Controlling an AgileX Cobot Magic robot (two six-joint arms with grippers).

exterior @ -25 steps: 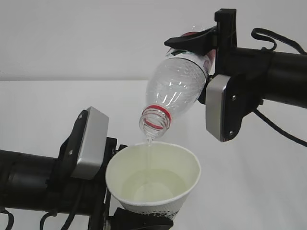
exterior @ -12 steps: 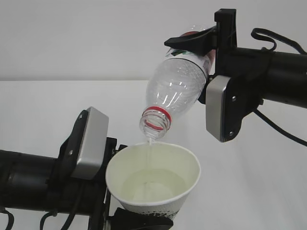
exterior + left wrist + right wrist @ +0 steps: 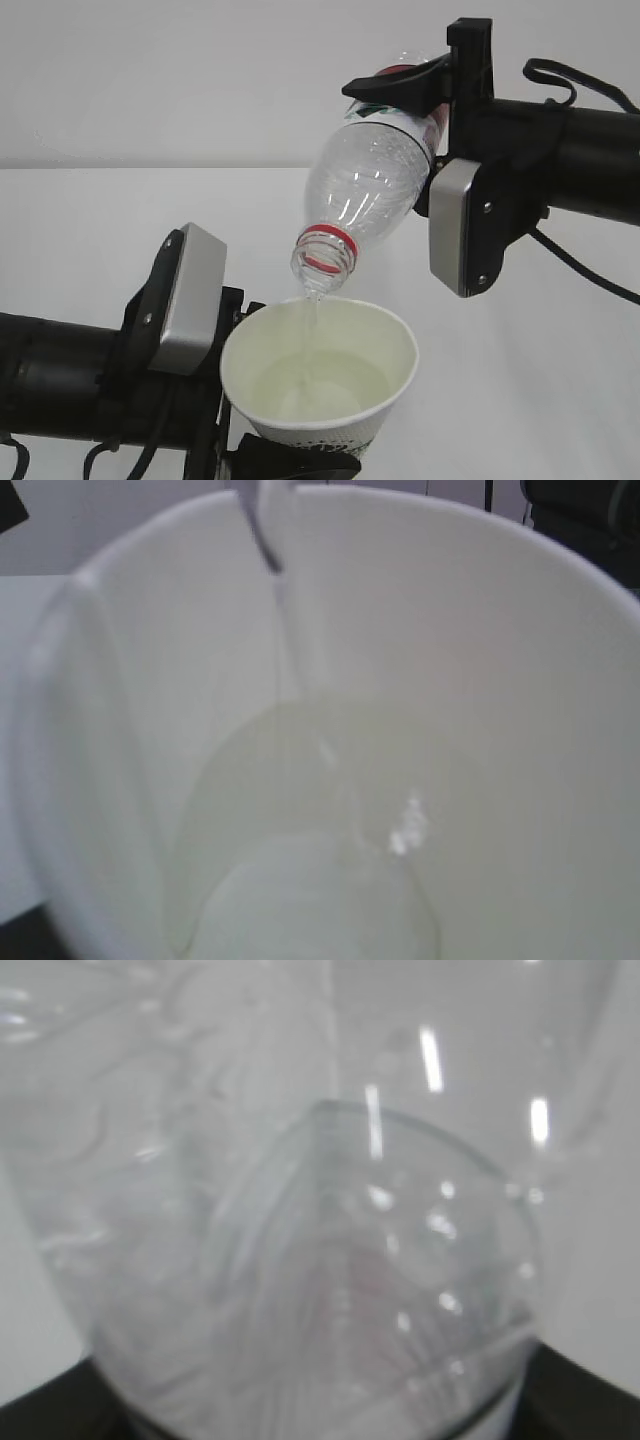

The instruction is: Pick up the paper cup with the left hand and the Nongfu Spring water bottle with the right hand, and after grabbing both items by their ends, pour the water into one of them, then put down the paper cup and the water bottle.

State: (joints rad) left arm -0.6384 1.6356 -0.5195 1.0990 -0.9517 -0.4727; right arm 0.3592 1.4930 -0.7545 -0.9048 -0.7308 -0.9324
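While R gripper (image 3: 425,100) grips the bottle (image 3: 365,180) w/ neck tipped toward 7 o'clock, water (image 3: 312,305) streams into the cup (image 3: 320,375) below. L gripper (image 3: 235,400) clamps the cup, approx. half full.

Bright, even, diffuse light throughout, with no single source discernible. In the exterior view, sharp enough on the bottle (image 3: 365,180) ribs and red neck ring, though slightly soft and grainy overall; pale wall and table nearly merged in tone, with almost no cast shadows. Small highlights on the clear plastic and a soft sheen on the silver-grey plates. In the left wrist view, heavily blurred by closeness: paper cup (image 3: 520,680) rim smeared, inner wall washed pale, one small glint on the water (image 3: 405,825). In the right wrist view, out of focus too, hazy grey, streaked with bright vertical reflections, dark at the lower corners.
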